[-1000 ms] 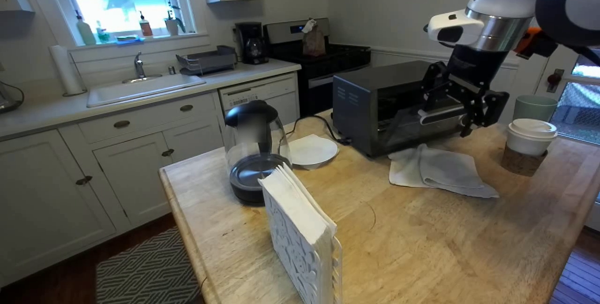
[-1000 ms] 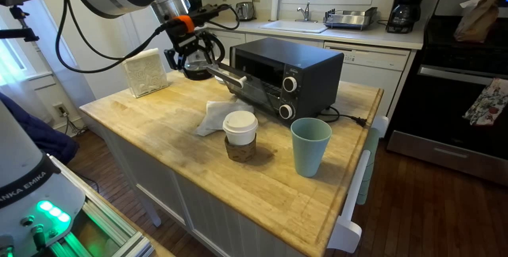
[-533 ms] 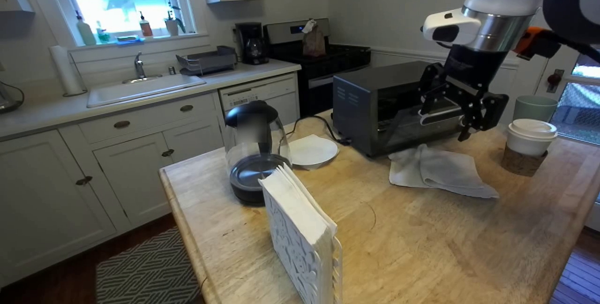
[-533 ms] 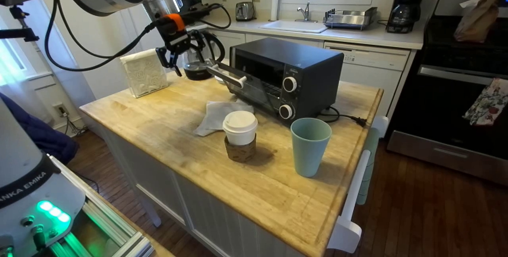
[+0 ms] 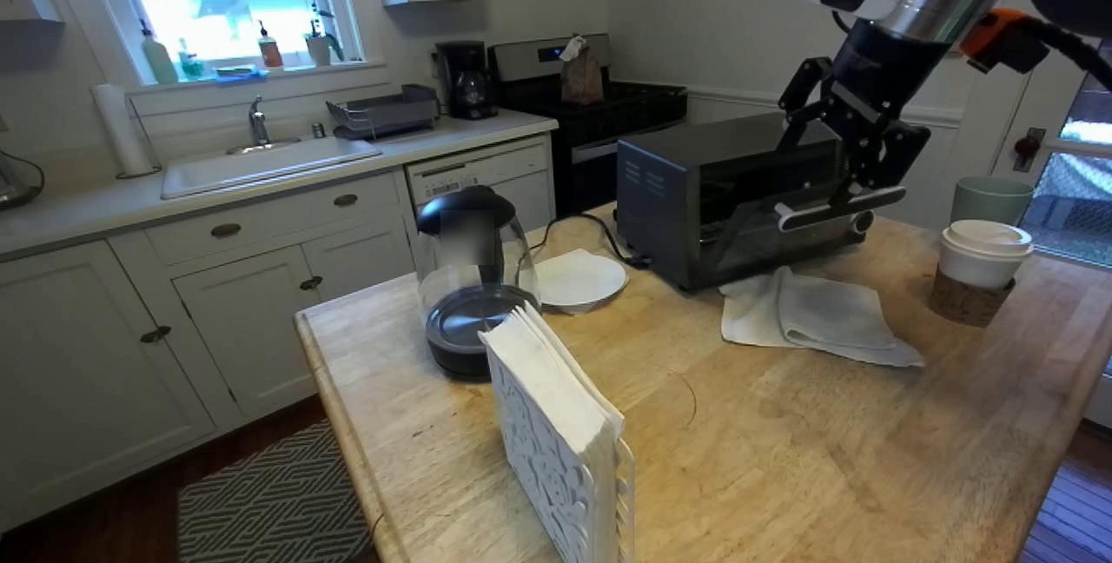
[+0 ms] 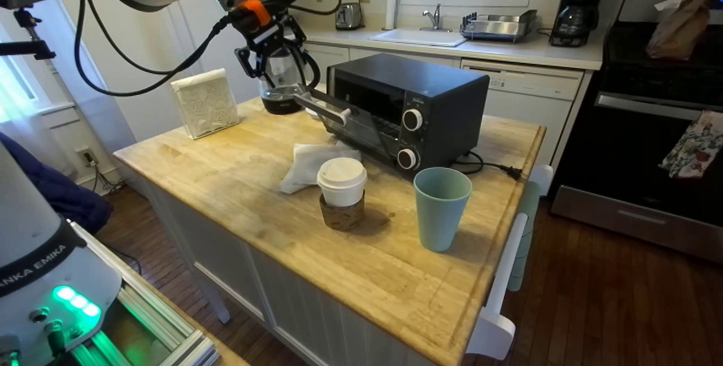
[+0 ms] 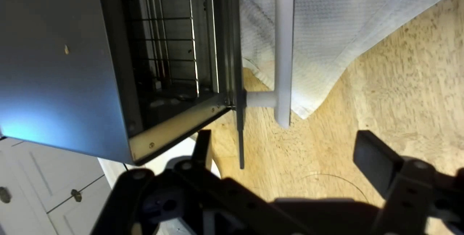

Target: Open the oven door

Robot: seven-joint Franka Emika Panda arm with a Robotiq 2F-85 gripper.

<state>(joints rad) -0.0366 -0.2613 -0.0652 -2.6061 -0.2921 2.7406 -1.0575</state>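
Use the black toaster oven (image 6: 415, 77) as your reference; it stands on the wooden desk (image 6: 271, 225) in both exterior views. At its front you find the oven door (image 6: 361, 131), partly lowered: the dark glass tilts outward, and the pale handle bar (image 6: 323, 110) projects ahead of it. Your wrist view shows a wire rack (image 7: 163, 40) inside the toaster oven. Your hand (image 7: 288, 155) is raised in front of the toaster oven, toward its left end; the fingers (image 7: 377, 164) stand wide apart, with the desk surface visible between them, and the near end of the handle bar appears just beyond that gap. Two control knobs (image 6: 412, 120) are mounted at the right of the toaster oven's front. Note the folded cloth (image 5: 812, 315) lying directly ahead of the toaster oven. Farther forward, near its control end, you see a white lidded cup (image 6: 342, 179) with a brown sleeve (image 6: 342, 216) around the lower part. Off its front-right corner stands a pale green tumbler (image 6: 440, 213), upright. To its left you find a white plate (image 5: 580, 281) and, beyond the plate, a glass kettle (image 5: 479, 294). Well apart, diagonally off its front-left corner, stands a white napkin holder (image 6: 206, 105) loaded with napkins (image 5: 556, 380).
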